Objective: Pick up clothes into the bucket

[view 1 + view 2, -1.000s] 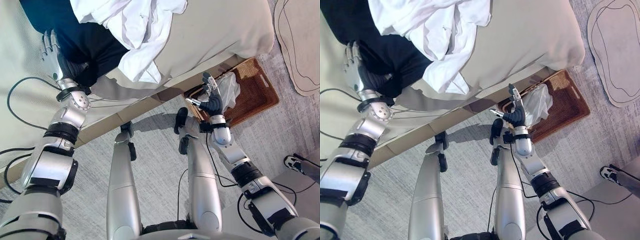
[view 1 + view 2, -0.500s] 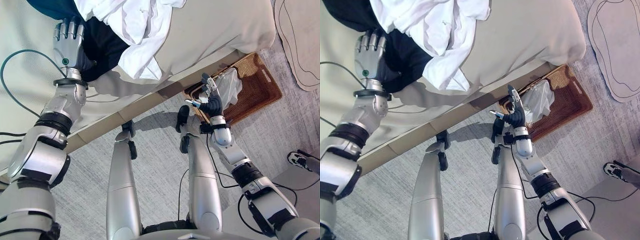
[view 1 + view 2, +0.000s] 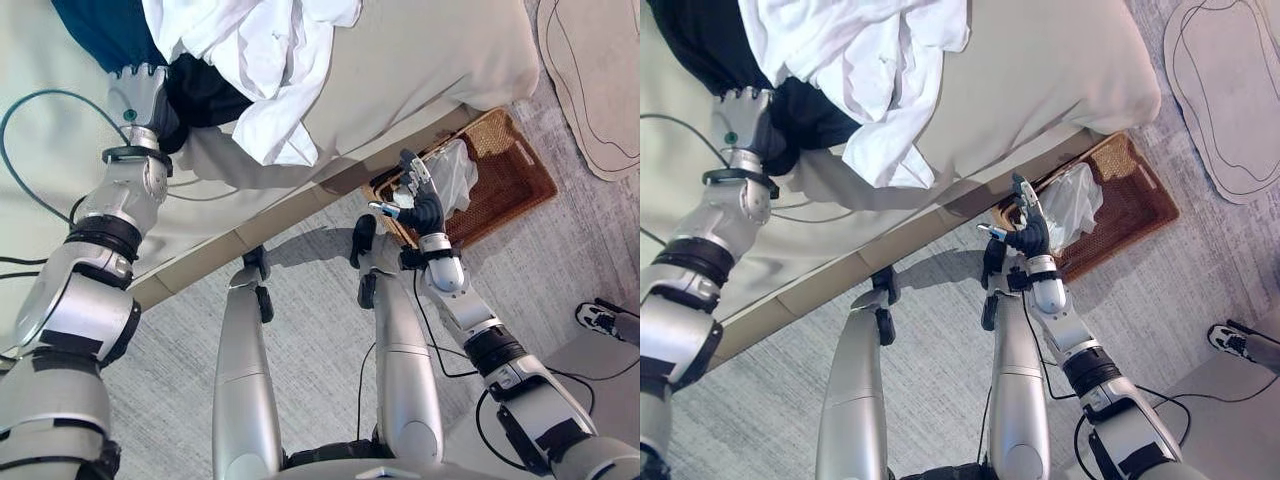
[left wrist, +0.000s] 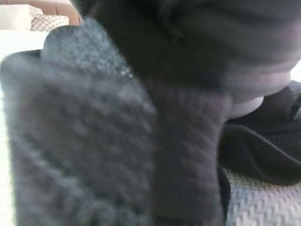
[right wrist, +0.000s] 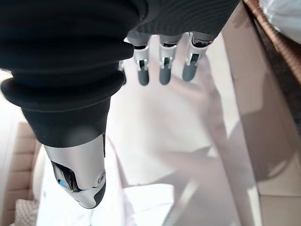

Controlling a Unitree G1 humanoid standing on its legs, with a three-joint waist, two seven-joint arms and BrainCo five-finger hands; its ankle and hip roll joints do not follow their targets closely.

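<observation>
Clothes: white shirt and dark garment on bed, not yet collected. Basket holding one pale piece. Left hand at dark garment, fingers hidden, grip unreadable. Right hand spread, empty.

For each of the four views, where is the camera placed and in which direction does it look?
Left eye view: on the head, looking down at the bed, white clothes, wicker basket; both arms show.
Right eye view: beside it, same scene, slightly shifted.
Left wrist view: on the left wrist, pressed close against the dark garment.
Right wrist view: on the right wrist, looking along the right hand to the bed's side.
Shared: both eye views show the left hand at the dark garment.
</observation>
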